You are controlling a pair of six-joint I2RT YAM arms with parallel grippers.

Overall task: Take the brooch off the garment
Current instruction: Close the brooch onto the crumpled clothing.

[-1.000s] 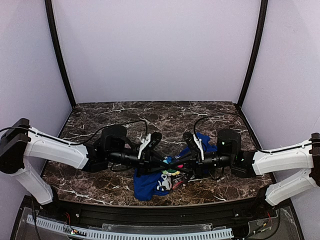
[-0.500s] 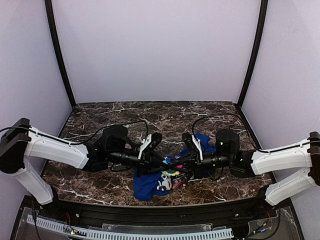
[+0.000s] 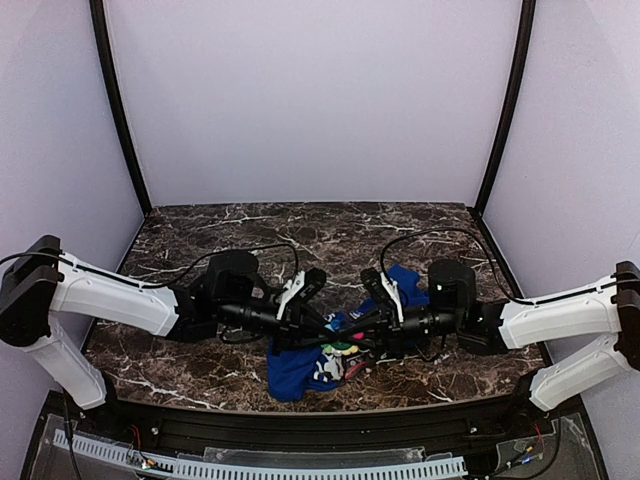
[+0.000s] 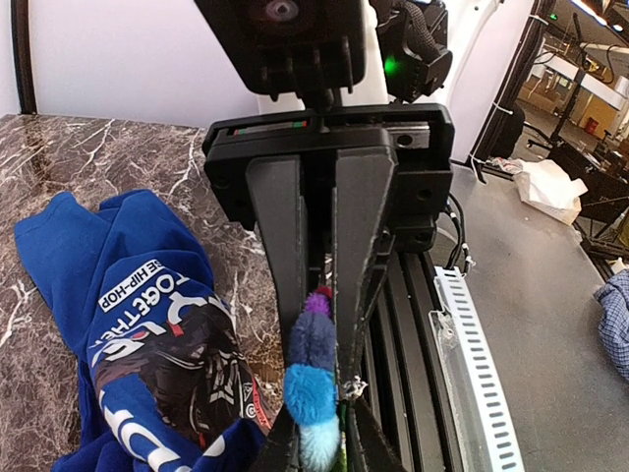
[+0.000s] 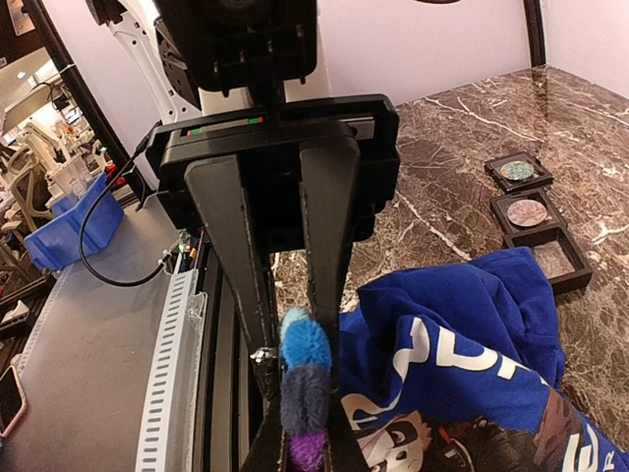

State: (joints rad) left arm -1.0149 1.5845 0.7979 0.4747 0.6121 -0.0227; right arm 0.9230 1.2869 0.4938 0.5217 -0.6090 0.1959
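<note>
As both arms were found meeting low over the table (image 3: 330,225), the moment was entered under the detaching step: the pin had been seized, but its release from the cloth was not shown to be done.

- Brooch (image 4: 313,379): a small fuzzy strip, banded purple, dark blue and pale blue. Green, yellow and pink were seen on it from above. It was located between the two crossed pincers, over the crumpled garment (image 4: 147,324).
- Left gripper (image 4: 316,433): the fingers were drawn almost together, and the narrow gap between them was filled by the brooch. It was judged to be pinched on it.
- Right gripper (image 5: 300,438): the fingers were drawn in tighter, with the same strip pressed between them from the opposite side.
- Garment: a blue printed top, laid on the marble. So far as could be made out, it was held by neither pincer.
- Trays (image 5: 528,211): three, small, dark and square, set in a row beyond the garment and well apart from the brooch.

Next move, as judged: the clasp would need to be worked loose, or the cloth held down, before the brooch was drawn away. With both grips on the pin, a straight pull would be expected to lift the cloth as well.

Not made out:
- The fingertips were cut off at the lower edge of both wrist views.
- The pin and clasp were hidden behind fuzz and fingers.
- Whether the brooch was fastened to the cloth could not be told.
- The overhead view was masked by the arms.
</note>
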